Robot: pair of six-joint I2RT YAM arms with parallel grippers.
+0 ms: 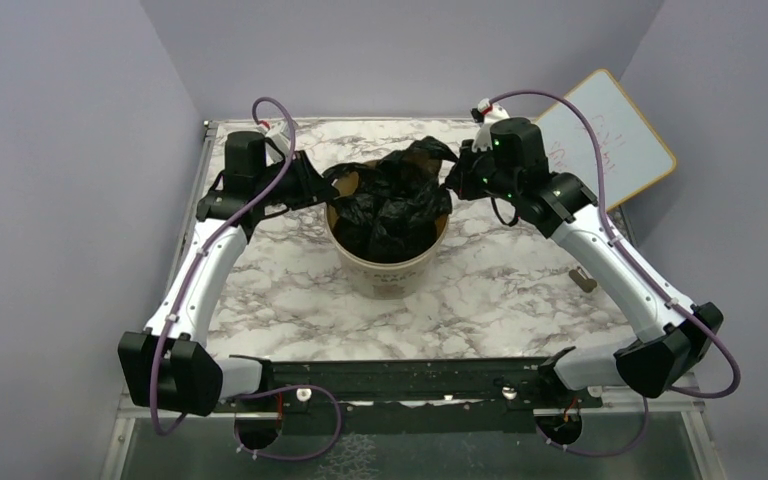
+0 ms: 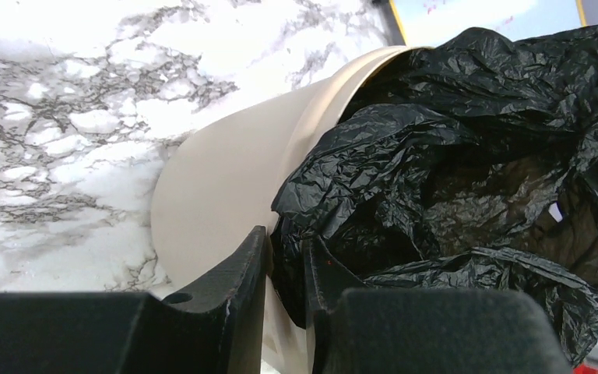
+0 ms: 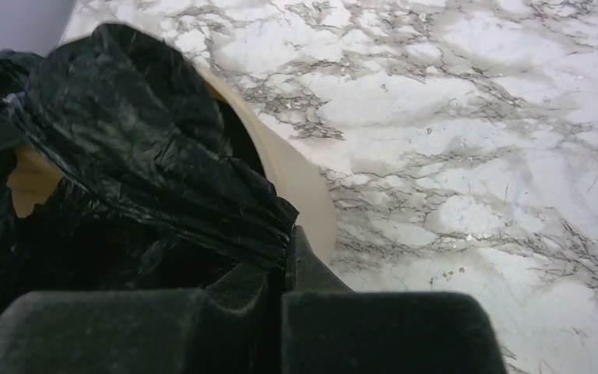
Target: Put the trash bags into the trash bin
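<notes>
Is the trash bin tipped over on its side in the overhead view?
No, the trash bin stands upright on the table, with the black trash bag bunched in its mouth.

So the trash bin [image 1: 388,268] sits pretty much mid-worktop [image 1: 280,300], with the trash bag [image 1: 390,205] bunched inside it and poking up over the rim at the back and on both sides. The left pincer [image 1: 318,190] is right at the bin's left rim with a fold of the bag between its fingers, and the right pincer [image 1: 457,178] is at the back-right of the rim with a bit of bag nipped at its tips. A board [image 1: 610,135] is off in the far right corner, behind the right arm and well apart from the bin.
</notes>
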